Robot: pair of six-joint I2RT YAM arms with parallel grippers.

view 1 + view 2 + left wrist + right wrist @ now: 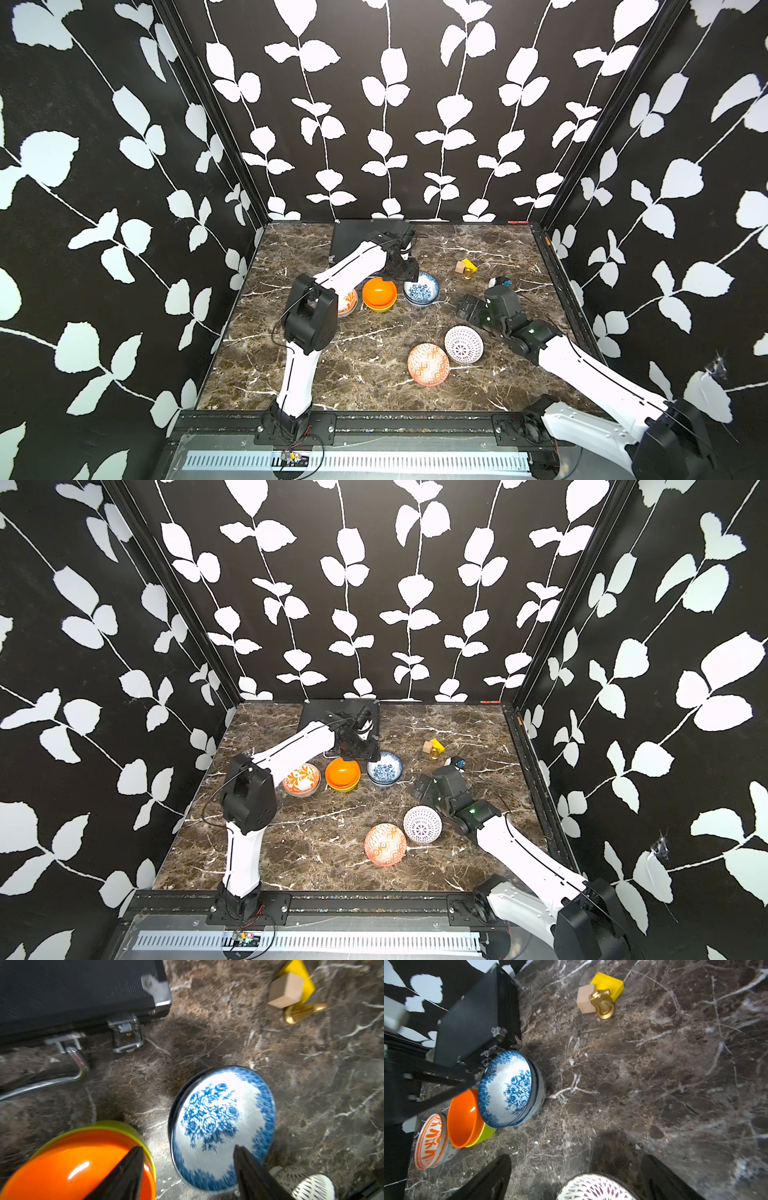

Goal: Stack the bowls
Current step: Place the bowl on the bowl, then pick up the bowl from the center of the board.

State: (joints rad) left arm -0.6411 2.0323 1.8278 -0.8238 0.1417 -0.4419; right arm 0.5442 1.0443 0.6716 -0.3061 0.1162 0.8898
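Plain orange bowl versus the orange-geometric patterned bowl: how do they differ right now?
The glossy plain orange bowl sits nested in a yellow bowl in the far row; the orange-geometric patterned bowl stands alone on the marble table, nearer the front. The plain one is a single colour; the other carries orange diamond motifs on white. Both are small and round.

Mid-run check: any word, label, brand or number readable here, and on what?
None can be read.
The blue-floral bowl and orange-leaf bowl bear only patterns.
The black case shows no label.
Any marks on the circuit board are too small to read.
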